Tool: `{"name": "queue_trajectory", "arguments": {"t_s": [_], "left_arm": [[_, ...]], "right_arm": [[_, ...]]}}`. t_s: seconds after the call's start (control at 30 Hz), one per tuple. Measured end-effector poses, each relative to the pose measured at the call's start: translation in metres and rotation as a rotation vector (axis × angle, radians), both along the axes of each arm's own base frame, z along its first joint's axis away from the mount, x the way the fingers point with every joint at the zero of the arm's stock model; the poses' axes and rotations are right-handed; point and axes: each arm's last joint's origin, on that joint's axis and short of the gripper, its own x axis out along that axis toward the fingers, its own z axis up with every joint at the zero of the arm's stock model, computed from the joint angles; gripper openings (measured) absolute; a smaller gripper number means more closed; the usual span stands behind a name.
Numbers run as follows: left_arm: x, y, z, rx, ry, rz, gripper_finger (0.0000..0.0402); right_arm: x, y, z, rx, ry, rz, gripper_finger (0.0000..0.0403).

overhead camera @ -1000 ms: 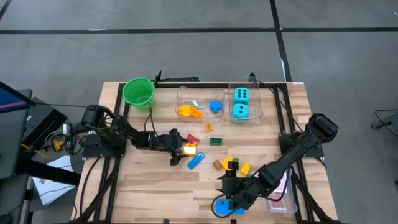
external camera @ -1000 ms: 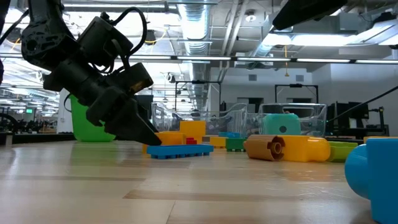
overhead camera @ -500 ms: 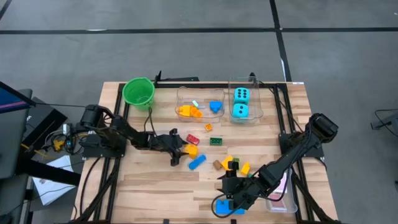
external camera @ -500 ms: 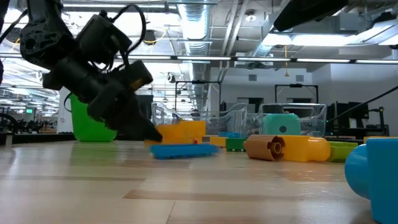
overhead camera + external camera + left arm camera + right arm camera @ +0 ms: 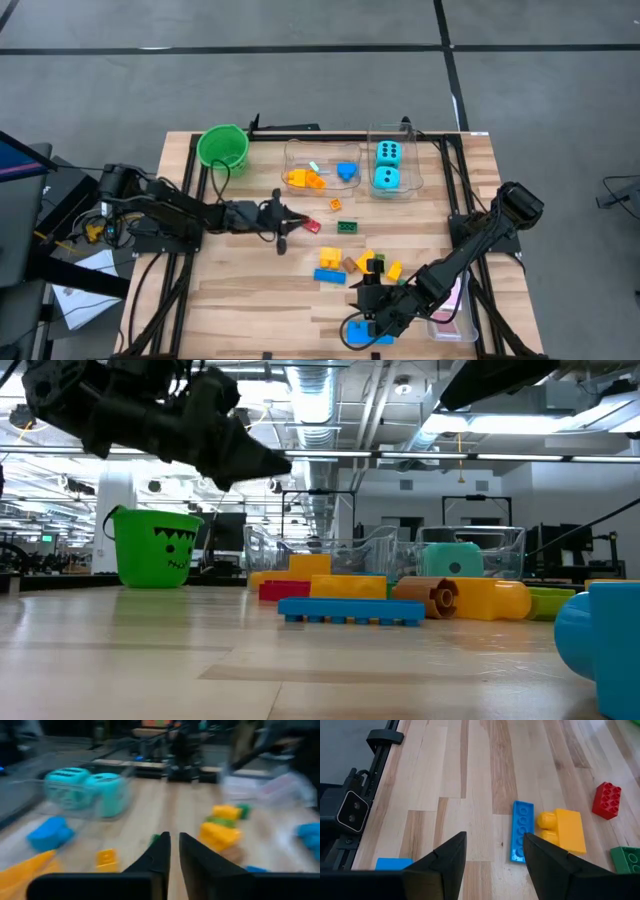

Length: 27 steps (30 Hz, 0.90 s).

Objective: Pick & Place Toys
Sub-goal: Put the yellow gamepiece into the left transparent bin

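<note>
Stood on a wooden counter [image 5: 240, 290]: a green bucket [image 5: 222, 148] at the far left corner, two clear tubs [image 5: 318, 158] [image 5: 395, 152] beside it along the far edge.

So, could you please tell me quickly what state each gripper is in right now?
Left gripper: closed, holding nothing, raised above the table.
Right gripper: open, empty, raised over the table.

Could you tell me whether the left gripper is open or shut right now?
Shut: the left gripper shows its two fingers nearly together with nothing between them, raised above the table.

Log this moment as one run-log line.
left claw: shut, empty, raised | right claw: open, raised at front edge | blue flat block: on table beside yellow block
</note>
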Motion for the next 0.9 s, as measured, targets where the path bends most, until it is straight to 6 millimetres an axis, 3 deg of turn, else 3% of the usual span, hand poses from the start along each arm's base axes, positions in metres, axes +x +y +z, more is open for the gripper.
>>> {"name": "queue_trajectory", "arguments": {"t_s": [0.13,0.27,0.4,0.53,0.73,0.8,0.9], "left_arm": [[0.000,-0.006,0.001,-0.046,-0.005,-0.065,0.0029],[0.002,-0.018,-0.008,-0.077,0.006,-0.133,0.0066],[0.009,-0.041,-0.021,-0.077,-0.010,-0.227,0.0135],[0.031,-0.063,-0.034,0.004,0.016,-0.234,0.0232],[0.062,-0.073,-0.049,0.141,0.047,-0.181,0.0371],[0.068,-0.070,-0.050,0.145,0.061,-0.168,0.0392],[0.072,-0.060,-0.051,0.114,0.085,-0.130,0.0380]], "right_arm": [[0.000,0.000,0.000,-0.002,0.002,0.001,0.0186],[0.000,0.000,0.000,-0.002,0.002,0.000,0.0186],[0.000,0.000,0.000,-0.002,0.002,0.000,0.0186],[0.002,-0.002,0.000,0.001,-0.001,-0.007,0.0186],[0.000,-0.001,0.000,0.004,0.005,0.003,0.0186],[-0.001,0.001,0.000,0.007,0.009,0.013,0.0186],[-0.004,0.004,0.000,0.006,0.011,0.024,0.0186]]}}
